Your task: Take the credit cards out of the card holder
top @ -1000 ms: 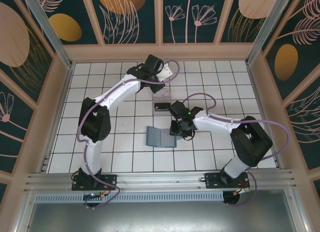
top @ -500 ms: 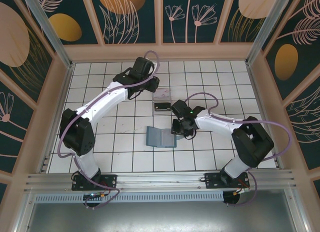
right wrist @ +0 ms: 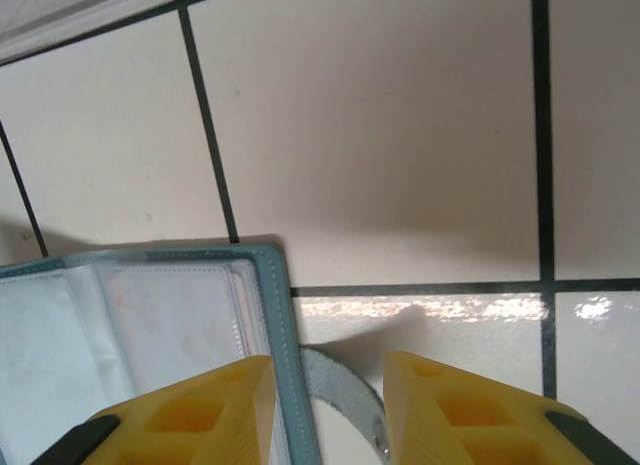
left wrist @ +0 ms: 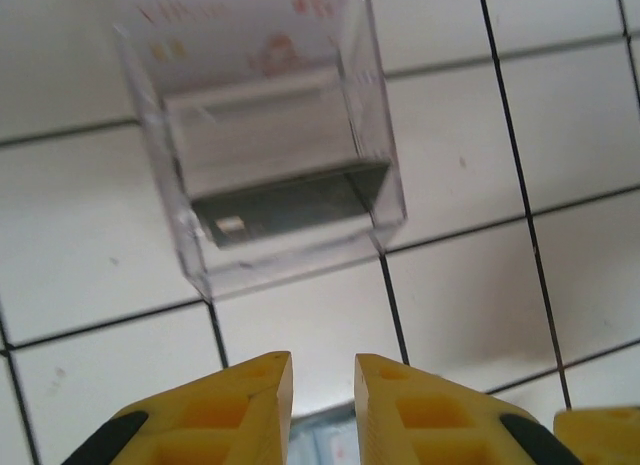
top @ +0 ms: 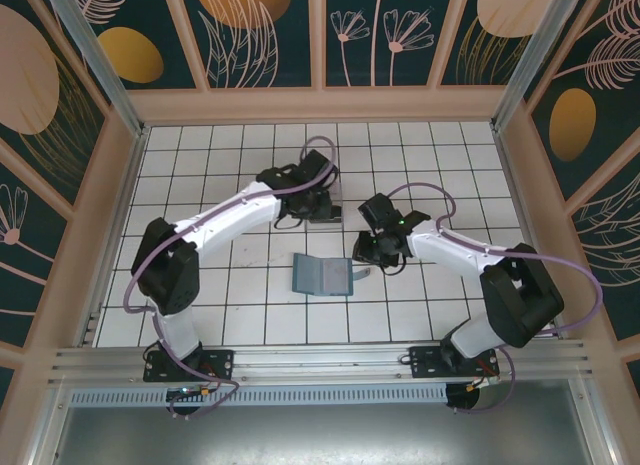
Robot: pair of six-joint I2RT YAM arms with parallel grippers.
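The card holder [top: 323, 275] lies open on the tiles, teal with clear sleeves [right wrist: 150, 325]; its strap [right wrist: 340, 385] sticks out to the right. A dark credit card [left wrist: 290, 200] and a pale pink-printed one [left wrist: 250, 25] rest inside the clear box [top: 325, 213]. My left gripper [top: 318, 200] hovers over that box, its yellow fingers [left wrist: 322, 360] a little apart and empty. My right gripper [top: 362, 253] hangs at the holder's right edge, open [right wrist: 328, 363], with the strap below the gap and nothing gripped.
White tiled floor [top: 230, 275] with wooden walls on three sides. The clear box stands one tile behind the holder. The two arms come close together near the middle.
My left arm swung in from the back and dropped toward the clear box, jaws narrowing slightly. My right gripper shifted a little right off the holder, uncovering its strap.
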